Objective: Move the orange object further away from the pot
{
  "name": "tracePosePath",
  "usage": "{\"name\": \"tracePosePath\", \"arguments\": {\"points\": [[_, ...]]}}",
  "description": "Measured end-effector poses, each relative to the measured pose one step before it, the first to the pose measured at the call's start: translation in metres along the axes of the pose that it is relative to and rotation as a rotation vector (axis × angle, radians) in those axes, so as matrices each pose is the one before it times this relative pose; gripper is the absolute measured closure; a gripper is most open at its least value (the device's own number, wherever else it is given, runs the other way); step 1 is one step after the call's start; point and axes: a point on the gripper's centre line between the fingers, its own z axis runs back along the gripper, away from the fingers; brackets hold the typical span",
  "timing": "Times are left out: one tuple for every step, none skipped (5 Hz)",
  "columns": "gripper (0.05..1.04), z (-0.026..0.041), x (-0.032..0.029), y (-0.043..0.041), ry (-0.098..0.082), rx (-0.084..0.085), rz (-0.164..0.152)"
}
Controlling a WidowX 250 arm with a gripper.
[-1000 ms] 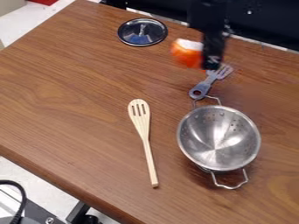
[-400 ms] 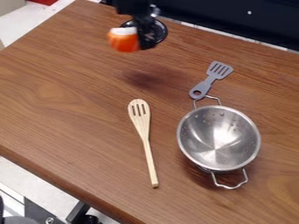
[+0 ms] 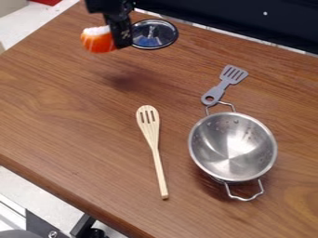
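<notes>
My black gripper [image 3: 114, 38] hangs at the upper left of the camera view, shut on the orange object [image 3: 98, 40], which has a white top. The orange object is held above the table, and a soft shadow lies on the wood below and to the right of it. The pot [image 3: 232, 147], a steel colander-like bowl with two wire handles, stands at the lower right, well apart from the gripper.
A round lid [image 3: 151, 34] lies just right of the gripper. The grey slotted spatula [image 3: 223, 85] is above the pot, near its upper handle. A wooden slotted spoon [image 3: 153, 148] lies left of the pot. The table's edge [image 3: 68, 200] runs along the lower left.
The gripper has moved left with the orange object, from above the grey spatula, past the lid, to the lid's left side. Pot and utensils have stayed where they were.
</notes>
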Motion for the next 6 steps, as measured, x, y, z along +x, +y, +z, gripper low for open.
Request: {"name": "tracePosePath", "arguments": {"points": [[0.574,-0.01337,0.01804,-0.0127,-0.0152,0.0365,0.0988],[0.574,-0.00551,0.0188,-0.01937,-0.0114,0.0005,0.1401],[0.574,-0.0119,0.01417,-0.00908,-0.0096,-0.0505,0.0433],[0.574,-0.01016,0.00737,-0.0017,-0.0037,-0.0363,0.0229],[0.574,-0.00527,0.00953,0.003,-0.0093,0.0235,-0.0339],[0.524,-0.00083,0.00129,0.00106,-0.0051,0.0078,-0.0007]]}}
